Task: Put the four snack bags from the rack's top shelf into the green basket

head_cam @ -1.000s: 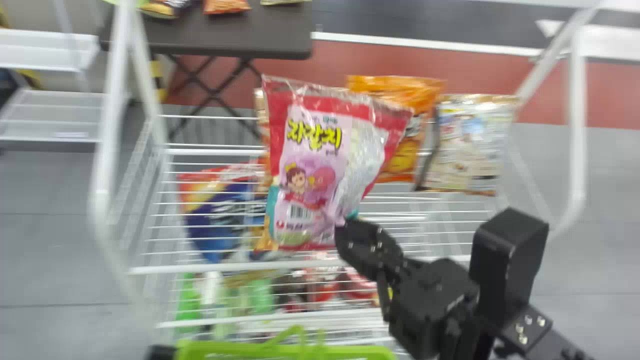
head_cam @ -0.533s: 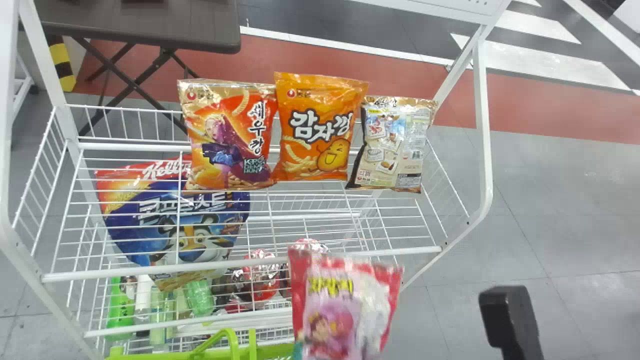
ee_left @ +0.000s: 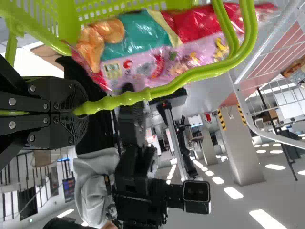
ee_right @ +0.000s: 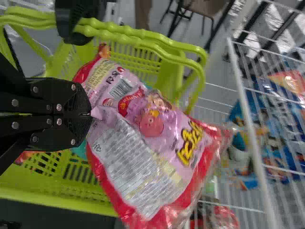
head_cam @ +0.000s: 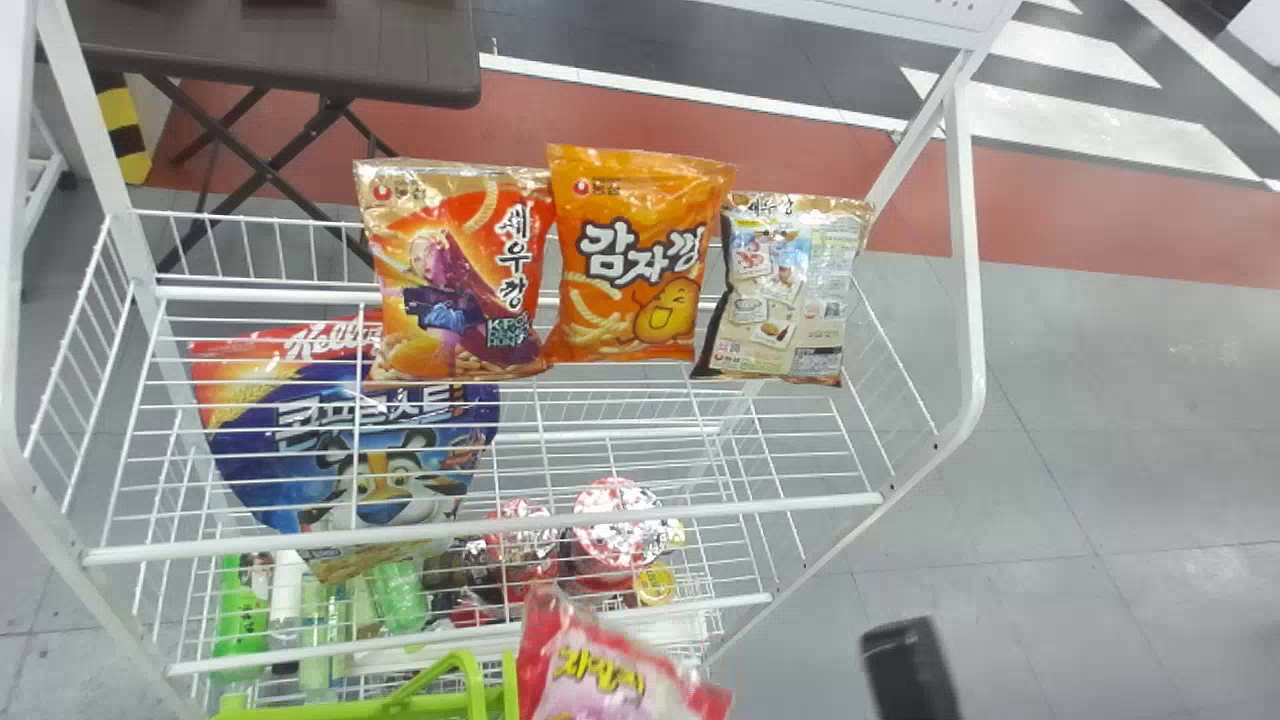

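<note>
the pink-and-red snack bag (ee_right: 147, 124) is over the green basket (ee_right: 57, 201), its top end jutting towards the rack (head_cam: 480, 532); the right gripper (ee_right: 86, 114) has its fingers pinched on the barcode end, the left gripper's (ee_left: 76, 112) are clamped round the basket handle (ee_left: 162, 89). likely light, slippery and crushable, so best gripped by an edge, off the puffed middle. glossy film, yellow lettering, cartoon faces, a teal patch.
</note>
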Controlling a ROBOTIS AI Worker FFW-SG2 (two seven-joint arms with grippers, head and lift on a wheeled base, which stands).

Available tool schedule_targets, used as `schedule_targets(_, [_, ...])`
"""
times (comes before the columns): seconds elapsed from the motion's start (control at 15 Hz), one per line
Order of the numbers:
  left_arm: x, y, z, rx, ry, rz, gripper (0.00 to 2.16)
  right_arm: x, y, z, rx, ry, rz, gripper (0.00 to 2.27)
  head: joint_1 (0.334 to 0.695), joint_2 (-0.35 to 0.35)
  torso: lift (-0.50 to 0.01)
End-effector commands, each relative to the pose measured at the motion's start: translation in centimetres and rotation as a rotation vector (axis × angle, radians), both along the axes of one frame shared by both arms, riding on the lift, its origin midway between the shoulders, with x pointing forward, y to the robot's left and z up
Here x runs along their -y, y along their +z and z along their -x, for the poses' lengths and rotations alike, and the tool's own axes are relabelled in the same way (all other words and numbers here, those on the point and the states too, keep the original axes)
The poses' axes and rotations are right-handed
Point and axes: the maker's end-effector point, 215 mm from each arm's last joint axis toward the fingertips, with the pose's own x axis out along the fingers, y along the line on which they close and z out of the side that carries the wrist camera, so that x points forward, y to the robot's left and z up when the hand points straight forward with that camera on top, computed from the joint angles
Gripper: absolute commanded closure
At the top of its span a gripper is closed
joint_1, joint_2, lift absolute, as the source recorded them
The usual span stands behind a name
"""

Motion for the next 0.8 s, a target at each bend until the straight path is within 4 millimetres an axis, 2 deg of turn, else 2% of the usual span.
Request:
schedule_targets(0.0, [-0.1,-0.3,-0.1,-0.003,0.004,-0.003,2.15,-1.4,-3.2,2.4,-0.058,0.098,0.075,2.10,0.695,-0.350,0.000])
schedule_targets(0.13, [0.0,-0.2,0.2,-0.010,0.003,0.000,2.15,-2.4,-5.8,4.1,-0.117,0.142,0.096,2.08,0.695,-0.350,0.000])
schedule_targets(0.2, [-0.1,-0.2,0.3,-0.013,0.003,0.000,2.15,-2.8,-7.2,5.6,-0.157,0.174,0.107,1.91,0.695,-0.350,0.000])
schedule_targets(0.27, [-0.1,-0.2,0.3,-0.011,0.003,0.000,2.15,-3.1,-7.8,6.6,-0.184,0.186,0.102,1.54,0.695,-0.350,0.000])
schedule_targets(0.33, [0.1,0.0,0.2,-0.004,0.001,0.002,2.15,-3.5,-7.7,6.9,-0.195,0.194,0.083,0.45,0.695,-0.350,0.000])
schedule_targets(0.4, [0.1,0.0,0.2,-0.002,0.000,-0.001,2.15,-3.5,-7.0,6.3,-0.175,0.192,0.074,0.00,0.695,-0.350,0.000])
schedule_targets(0.6, [0.2,-0.1,-0.2,0.008,0.000,-0.008,2.15,0.1,-3.9,1.5,-0.024,0.123,0.166,0.05,0.695,-0.350,0.000])
schedule_targets(0.73, [0.2,-0.2,-0.3,0.006,0.001,-0.010,2.15,2.2,-3.0,-0.5,0.021,0.074,0.201,0.05,0.695,-0.350,0.000])
